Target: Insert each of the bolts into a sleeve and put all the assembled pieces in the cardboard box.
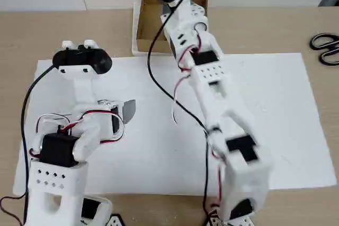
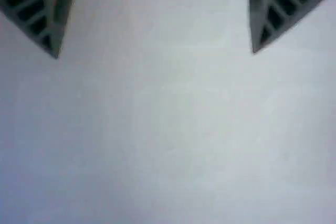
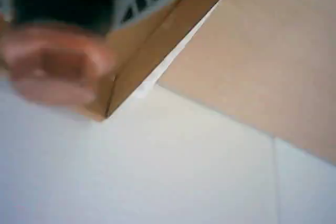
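My right gripper (image 1: 177, 10) hangs over the inside of the cardboard box (image 1: 145, 22) at the back of the table. In the right wrist view a blurred orange sleeve (image 3: 52, 69) with a dark part above it sits close in the right gripper (image 3: 79, 30), in front of the box corner (image 3: 136, 72); the jaws look shut on it. My left gripper (image 1: 124, 109) rests low over the white paper. Its two ribbed fingertips (image 2: 47, 19) stand wide apart and open, with bare paper between them at the left gripper (image 2: 155, 51).
A large white paper sheet (image 1: 275, 130) covers the middle of the wooden table (image 1: 63, 30). Black scissors (image 1: 326, 48) lie at the far right edge. The right arm (image 1: 212, 78) stretches diagonally across the sheet.
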